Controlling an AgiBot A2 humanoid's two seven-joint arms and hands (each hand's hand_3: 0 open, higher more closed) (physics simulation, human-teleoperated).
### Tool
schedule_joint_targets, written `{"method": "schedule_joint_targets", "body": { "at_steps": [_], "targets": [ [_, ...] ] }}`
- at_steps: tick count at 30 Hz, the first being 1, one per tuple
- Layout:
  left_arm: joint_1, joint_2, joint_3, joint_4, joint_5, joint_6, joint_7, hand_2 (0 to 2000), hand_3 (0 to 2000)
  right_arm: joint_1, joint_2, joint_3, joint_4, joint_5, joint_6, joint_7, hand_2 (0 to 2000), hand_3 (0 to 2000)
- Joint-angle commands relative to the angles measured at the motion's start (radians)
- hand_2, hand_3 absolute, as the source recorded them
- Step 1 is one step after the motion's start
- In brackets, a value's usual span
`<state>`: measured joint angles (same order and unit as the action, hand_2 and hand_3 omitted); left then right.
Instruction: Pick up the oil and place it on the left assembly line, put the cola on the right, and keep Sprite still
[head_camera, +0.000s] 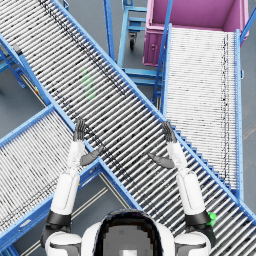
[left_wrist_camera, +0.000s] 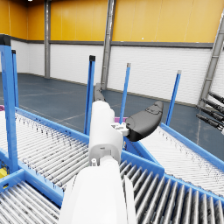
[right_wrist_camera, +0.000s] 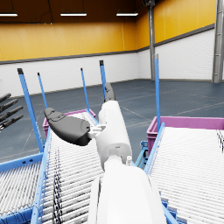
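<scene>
Head view: your left hand and right hand, dark and empty, hover with fingers spread over the central conveyor of ribbed steel rollers; ahead lies a green streak, too blurred to name.

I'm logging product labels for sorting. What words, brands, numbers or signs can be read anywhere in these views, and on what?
No text can be read in any view.
On the green smear lying on the middle conveyor: too blurred to show any label.
On the pink bin: no marking visible.
On the yellow and white wall: no sign visible.
</scene>
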<state>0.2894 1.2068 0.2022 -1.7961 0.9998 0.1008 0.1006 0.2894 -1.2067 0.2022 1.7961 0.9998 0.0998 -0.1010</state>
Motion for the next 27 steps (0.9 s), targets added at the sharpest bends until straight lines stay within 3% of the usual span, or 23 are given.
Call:
{"method": "schedule_joint_targets", "body": {
  "at_steps": [1, 27],
  "targets": [
    [0.000, 0.000, 0.000, 0.000, 0.000, 0.000, 0.000, 0, 0, 0.000, 0.000, 0.000, 0.000, 0.000, 0.000, 0.000, 0, 0],
    [0.000, 0.000, 0.000, 0.000, 0.000, 0.000, 0.000, 0, 0, 0.000, 0.000, 0.000, 0.000, 0.000, 0.000, 0.000, 0, 0]
  ]
}}
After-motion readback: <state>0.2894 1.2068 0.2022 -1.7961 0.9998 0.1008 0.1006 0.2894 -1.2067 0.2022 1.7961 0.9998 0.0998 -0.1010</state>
